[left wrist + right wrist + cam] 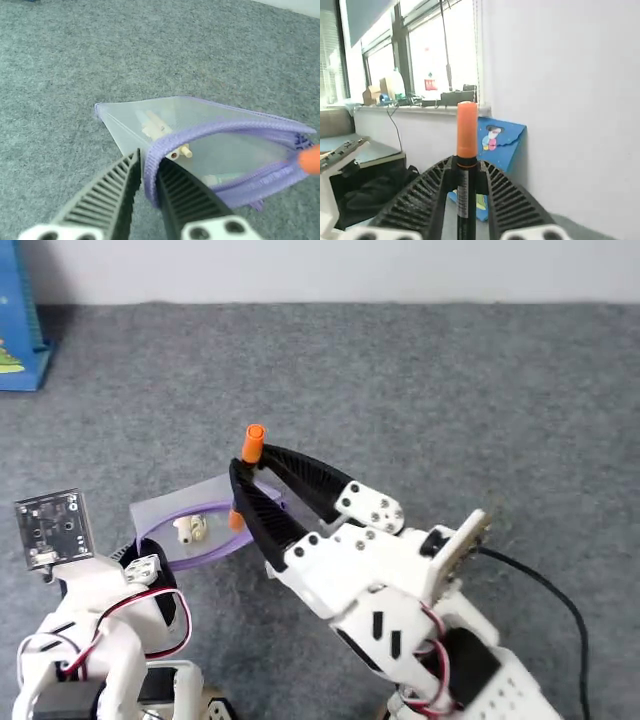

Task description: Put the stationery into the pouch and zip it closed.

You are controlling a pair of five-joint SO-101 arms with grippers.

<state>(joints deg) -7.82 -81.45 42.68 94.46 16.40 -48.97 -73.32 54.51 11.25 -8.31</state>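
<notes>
A clear pouch (195, 512) with a purple zipper lies open on the grey carpet. Inside it sits a cream-coloured item (190, 530). My left gripper (147, 162) is shut on the pouch's purple zipper edge (165, 145) at the near corner, and the cream pieces (157, 127) show through the clear pouch (225, 145). My right gripper (248, 462) is shut on a marker (253, 443) with orange ends, held tilted, with its lower orange end at the pouch's mouth. That end (310, 161) shows beside the zipper. In the right wrist view the marker (467, 130) stands between the fingers of the gripper (466, 162).
A blue folder (18, 320) leans at the far left by the white wall. The left arm's camera board (52, 525) sticks up beside the pouch. A black cable (545, 590) trails from the right arm. Open carpet lies beyond the pouch.
</notes>
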